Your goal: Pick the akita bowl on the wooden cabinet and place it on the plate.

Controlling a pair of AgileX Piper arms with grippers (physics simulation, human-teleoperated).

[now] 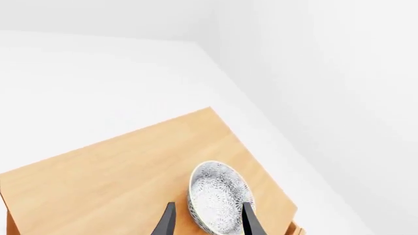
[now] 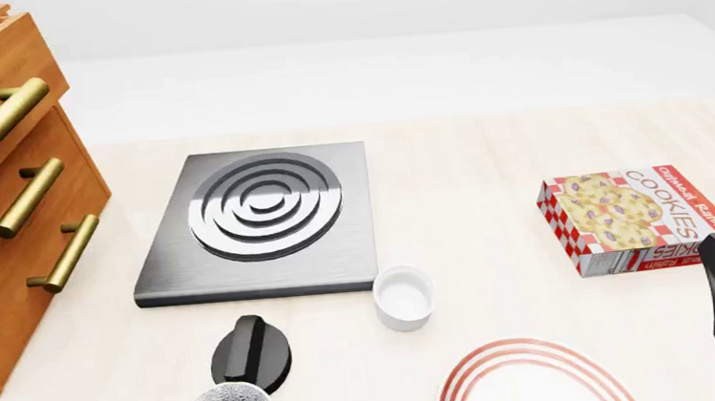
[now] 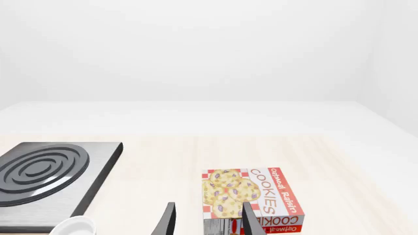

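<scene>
Hovering with spread fingers astride the akita bowl (image 1: 219, 196) near the wooden cabinet (image 1: 117, 166) top's lower-right edge, the left hand (image 1: 207, 223) (not yet pinching) could nudge it off if it closes off-centre.

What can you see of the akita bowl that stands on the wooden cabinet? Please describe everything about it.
The akita bowl is round and shallow, covered with a fine grey-and-white speckled pattern inside and out; it looks like glazed ceramic. It appears empty and sits upright on the flat orange-brown top of the wooden cabinet, near one edge of the top. In the left wrist view the left end effector is open, and one dark finger crosses the bowl's rim; I cannot tell whether it touches.
</scene>
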